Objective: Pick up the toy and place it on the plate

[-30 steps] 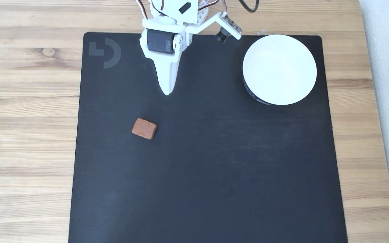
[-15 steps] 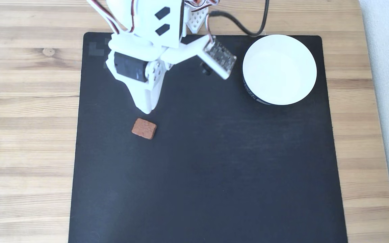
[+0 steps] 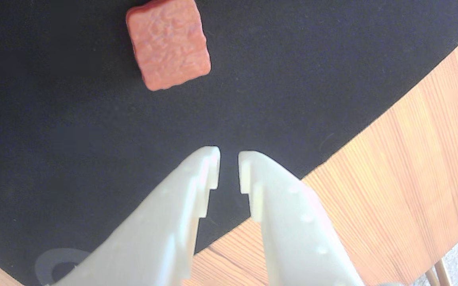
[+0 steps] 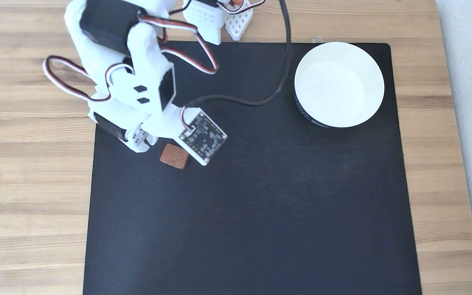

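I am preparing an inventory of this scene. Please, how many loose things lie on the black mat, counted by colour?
Reddish-brown: 1, the small flat bumpy block, lying on the black mat beside the arm.
White: 1, the round shallow dish with a dark outer band, at the mat's far right corner in the fixed view.
Total: 2

Wooden table [image 4: 31, 184] with light plank grain, carrying a black mat [image 4: 260, 213] across most of its middle. On the mat: toy [image 4: 173, 156] near the left edge in the fixed view, lying flat, bumpy face up; plate [image 4: 339, 84] at the upper right corner, upright, well apart from the toy. White arm base [image 4: 219, 16] at the table's top edge, just beyond the mat. In the wrist view, toy [image 3: 168, 43] flat on the mat [image 3: 74, 131], bare wood [image 3: 404, 178] to the right.
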`<state>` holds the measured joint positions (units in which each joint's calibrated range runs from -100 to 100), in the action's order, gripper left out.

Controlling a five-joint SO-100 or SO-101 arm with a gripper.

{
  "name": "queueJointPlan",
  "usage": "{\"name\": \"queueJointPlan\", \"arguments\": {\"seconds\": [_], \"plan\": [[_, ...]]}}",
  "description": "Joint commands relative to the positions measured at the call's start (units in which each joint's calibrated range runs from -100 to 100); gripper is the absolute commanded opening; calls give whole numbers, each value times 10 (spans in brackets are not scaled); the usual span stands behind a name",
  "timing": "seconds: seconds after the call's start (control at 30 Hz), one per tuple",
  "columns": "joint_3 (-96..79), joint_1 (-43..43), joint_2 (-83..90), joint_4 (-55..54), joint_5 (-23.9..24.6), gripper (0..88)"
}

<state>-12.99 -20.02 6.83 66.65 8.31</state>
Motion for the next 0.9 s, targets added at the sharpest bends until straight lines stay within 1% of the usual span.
{"name": "queueJointPlan", "arguments": {"seconds": [0.0, 0.2, 0.67, 0.87], "plan": [[49, -3, -41, -3, -2, 24], [74, 9, -99, -4, 1, 25], [69, 27, -104, -16, 2, 25], [63, 27, -144, -16, 2, 25]]}}
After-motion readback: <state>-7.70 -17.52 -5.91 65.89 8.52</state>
